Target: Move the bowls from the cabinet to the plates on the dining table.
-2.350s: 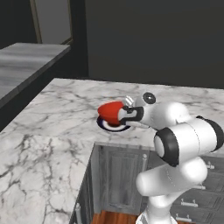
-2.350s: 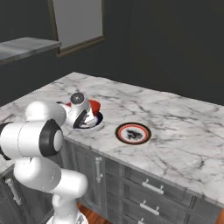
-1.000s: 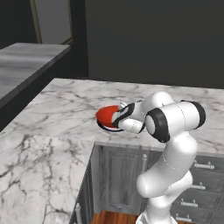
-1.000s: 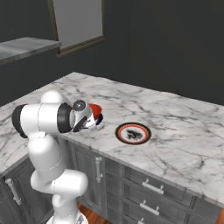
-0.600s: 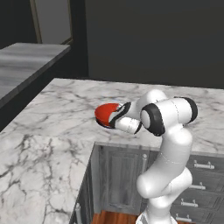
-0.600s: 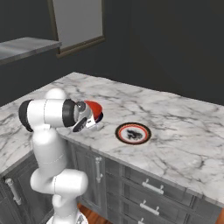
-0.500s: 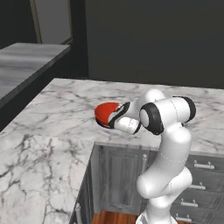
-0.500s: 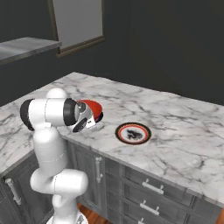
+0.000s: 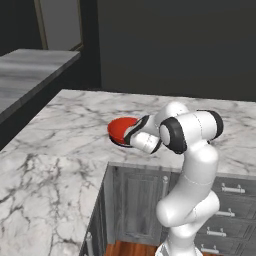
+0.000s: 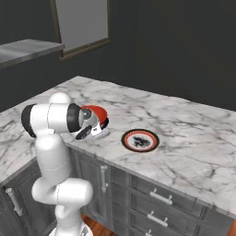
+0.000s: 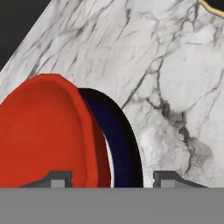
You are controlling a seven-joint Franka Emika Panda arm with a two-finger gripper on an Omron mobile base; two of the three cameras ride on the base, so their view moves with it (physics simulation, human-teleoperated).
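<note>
Tool (image 11: 111,177) jaws, clamped on the red bowl (image 11: 48,131) a moment ago, now stand apart astride its rim, so we judge it released onto the dark-rimmed plate (image 11: 124,135) on the counter (image 10: 184,138), second plate (image 10: 140,140) waiting.

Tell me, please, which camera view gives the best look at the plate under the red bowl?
The hand view: the plate shows up close as a dark-rimmed crescent beside the red bowl on the marble dining table. In the left base view the bowl and arm cover nearly all of it; in the right base view the hand hides most of it.
</note>
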